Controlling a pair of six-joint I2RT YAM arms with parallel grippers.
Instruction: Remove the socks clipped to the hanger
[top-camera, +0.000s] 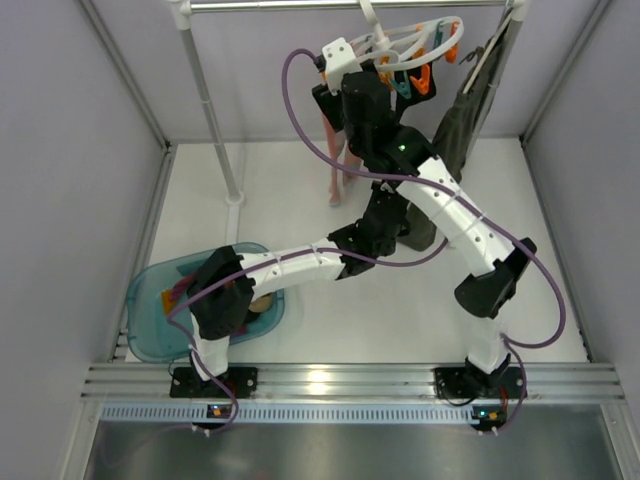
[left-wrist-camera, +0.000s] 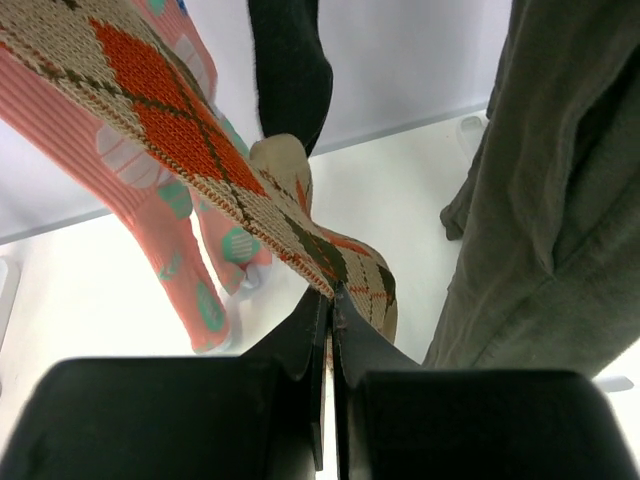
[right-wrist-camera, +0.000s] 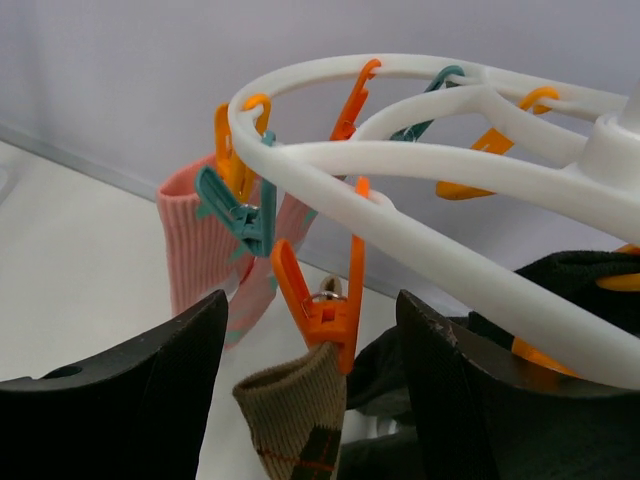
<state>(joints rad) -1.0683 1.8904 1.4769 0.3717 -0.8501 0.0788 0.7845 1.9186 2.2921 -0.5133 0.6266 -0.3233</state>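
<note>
At the left of the white surface (top-camera: 300, 200) lies a translucent teal plastic tub (top-camera: 150, 300). The left arm (top-camera: 300, 262) reaches to the middle, its jaws clenched on a tan argyle knit sock (left-wrist-camera: 150, 110), which stretches up diagonally. Beside it hang a pink sock with teal spots (left-wrist-camera: 190, 270) and a black sock (left-wrist-camera: 290, 70). The right arm's (top-camera: 450, 210) jaws stand released either side of the orange clip (right-wrist-camera: 322, 315) pinning the tan sock's cuff to the white plastic oval hanger (right-wrist-camera: 420, 170). A dark olive garment (left-wrist-camera: 560, 200) hangs rightmost.
</note>
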